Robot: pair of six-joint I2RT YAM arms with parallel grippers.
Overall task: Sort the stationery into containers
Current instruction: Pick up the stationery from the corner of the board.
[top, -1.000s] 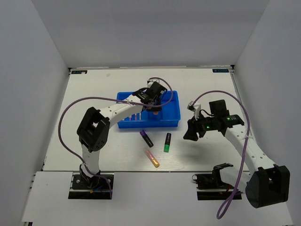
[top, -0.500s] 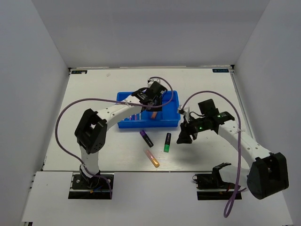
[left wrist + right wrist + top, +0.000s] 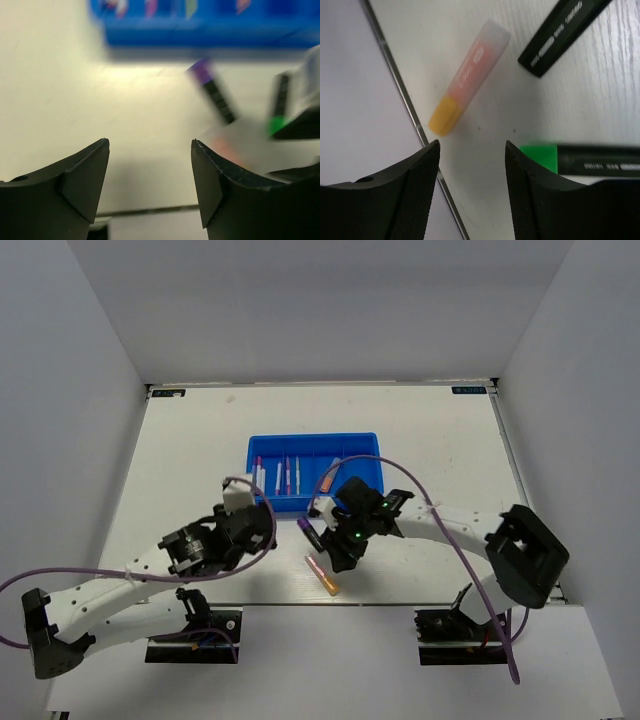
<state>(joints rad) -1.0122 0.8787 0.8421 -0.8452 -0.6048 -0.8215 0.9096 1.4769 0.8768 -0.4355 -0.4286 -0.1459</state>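
**White tabletop: three highlighters loose below the tray**

The white tabletop (image 3: 200, 440) sits inside plain white walls, with the blue tray (image 3: 360, 455) at the centre of the overhead view. Thin pens (image 3: 285, 475) lie in the tray's left compartments, and an orange highlighter (image 3: 328, 478) lies in one to their right. Three highlighters are not yet sorted and lie on the tabletop just below the tray.

Your right pincer (image 3: 471, 145) is spread and carries nothing, and it hangs right over that cluster. In its wrist view the gap frames bare tabletop. The pink/orange highlighter (image 3: 470, 75) lies above the gap, slanting from lower left to upper right, with its orange end nearest the pincer. The green/black highlighter (image 3: 585, 160) lies at the lower right, just beside the right finger. Its long axis runs left to right, the same line the fingers close along.

Your left pincer (image 3: 150, 145) is also spread and empty, raised over bare tabletop to the left of the cluster. Its view is blurred. The purple/black highlighter (image 3: 214, 92) shows up and to the right of its gap, well apart.

The right arm looks nearer to all three. I cannot tell which one you are aiming at. The pink/orange one would probably need a shift up the frame and a small wrist turn. The green/black one would need roughly a quarter turn before the fingers could straddle it.
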